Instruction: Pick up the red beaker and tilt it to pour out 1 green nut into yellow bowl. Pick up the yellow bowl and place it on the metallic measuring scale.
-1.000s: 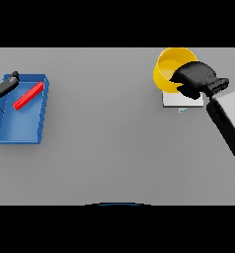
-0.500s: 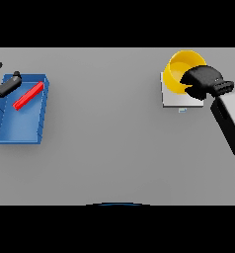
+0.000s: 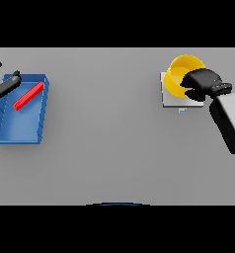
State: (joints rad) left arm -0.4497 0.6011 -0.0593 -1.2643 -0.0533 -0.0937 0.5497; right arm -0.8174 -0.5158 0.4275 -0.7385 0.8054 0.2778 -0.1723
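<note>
Yellow bowl (image 3: 179, 74) sits on the scale (image 3: 170, 100), right robot hand (image 3: 204, 84) curled over its rim.

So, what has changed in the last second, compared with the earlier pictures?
The right hand has lowered the yellow bowl onto the metallic scale and levelled it; its fingers still hold the rim. The left hand, the blue tray and the red beaker stayed as they were.

No text, label, brand, number or sign can be read on anything here.
</note>
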